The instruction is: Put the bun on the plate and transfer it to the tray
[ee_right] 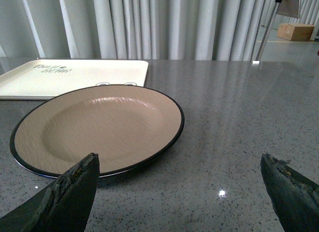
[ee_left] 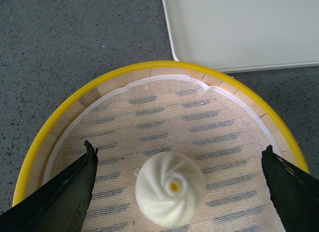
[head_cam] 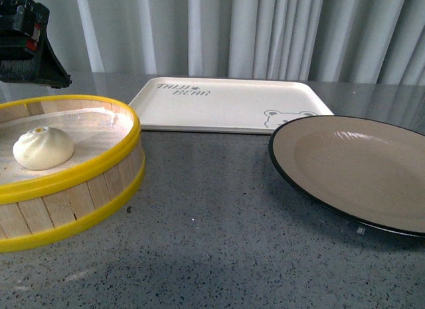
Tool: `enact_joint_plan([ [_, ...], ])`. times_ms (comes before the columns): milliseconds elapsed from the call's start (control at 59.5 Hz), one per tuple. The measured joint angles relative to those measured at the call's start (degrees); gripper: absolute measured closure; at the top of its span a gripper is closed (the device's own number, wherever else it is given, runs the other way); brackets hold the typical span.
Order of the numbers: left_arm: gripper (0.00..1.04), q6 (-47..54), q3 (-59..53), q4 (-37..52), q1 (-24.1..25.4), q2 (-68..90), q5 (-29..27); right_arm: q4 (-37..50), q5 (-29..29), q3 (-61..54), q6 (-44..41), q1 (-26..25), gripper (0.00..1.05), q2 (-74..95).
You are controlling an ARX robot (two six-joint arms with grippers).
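The white pleated bun (head_cam: 42, 148) with an orange dot lies on the cloth liner inside a yellow-rimmed wooden steamer basket (head_cam: 80, 173) at the left. My left gripper (ee_left: 179, 152) is open above the basket, its fingers wide on either side of the bun (ee_left: 170, 188), not touching it. The left arm's black body (head_cam: 26, 46) shows at the top left of the front view. The empty beige plate (head_cam: 358, 166) with a black rim sits at the right. The cream tray (head_cam: 226, 103) lies behind. My right gripper (ee_right: 179, 162) is open over the table beside the plate (ee_right: 97, 127).
The grey speckled tabletop (head_cam: 212, 229) runs between basket and plate. White curtains hang behind the table. The tray's corner (ee_left: 239, 30) shows just beyond the basket rim in the left wrist view, and the tray (ee_right: 70, 75) lies behind the plate in the right wrist view.
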Motion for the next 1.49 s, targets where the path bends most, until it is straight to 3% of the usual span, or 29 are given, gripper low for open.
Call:
enact_joint_plan([
  [1427, 0.07, 1.5, -6.6, 5.6, -2.9, 4.1, -2.6, 0.0, 0.0, 0.0, 0.0, 0.0, 0.08, 0.0],
  [1495, 0.13, 1.7, -6.6, 5.8, -2.9, 4.1, -2.6, 0.0, 0.0, 0.0, 0.0, 0.0, 0.08, 0.0],
])
